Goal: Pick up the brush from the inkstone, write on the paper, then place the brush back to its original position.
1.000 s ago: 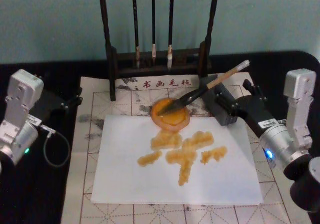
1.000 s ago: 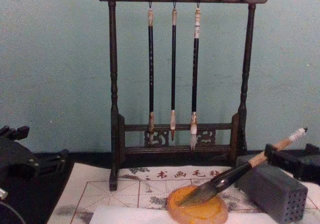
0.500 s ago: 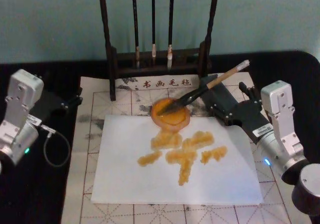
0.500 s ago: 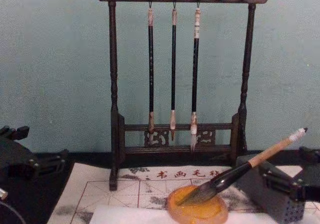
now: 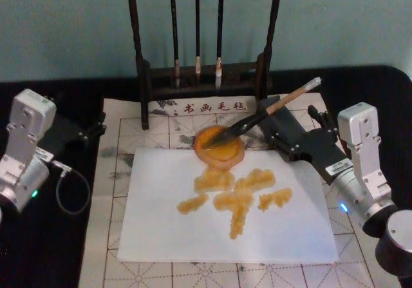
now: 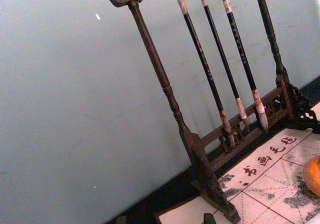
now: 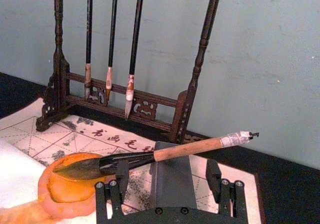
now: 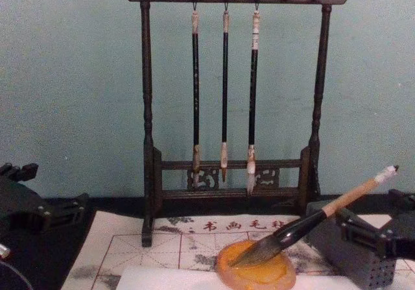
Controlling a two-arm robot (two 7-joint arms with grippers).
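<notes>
From the head view I find the brush [image 5: 261,116] lying aslant, its bristle tuft resting in the inkstone [image 5: 219,146] and its tan handle propped on the grey block [image 5: 283,122] to the right. The inkstone sits at the far edge of the paper [image 5: 161,211], which carries amber strokes [image 5: 235,191] near its middle. The paper lies on the gridded mat [image 5: 122,127], and the mat on the dark bench [image 5: 58,249].

The right gripper [image 5: 293,132] sits just right of the block, close beside the handle. The head view does not settle its state. The right wrist view does: the right gripper's fingers [image 7: 214,173] stand spread, one on each side of the block, released, with the brush handle crossing beyond them and untouched.

The chest view adds the side profile: the brush rises from the dish toward its white end, and the rack [image 8: 148,108] behind carries three thin brushes [image 8: 224,89] hanging clear.

The left gripper [image 5: 90,131] is parked at the mat's left edge, well apart from the paper. It is open. The left wrist view gives the rack, the mat's red characters [image 6: 270,156] and a sliver of the inkstone.
</notes>
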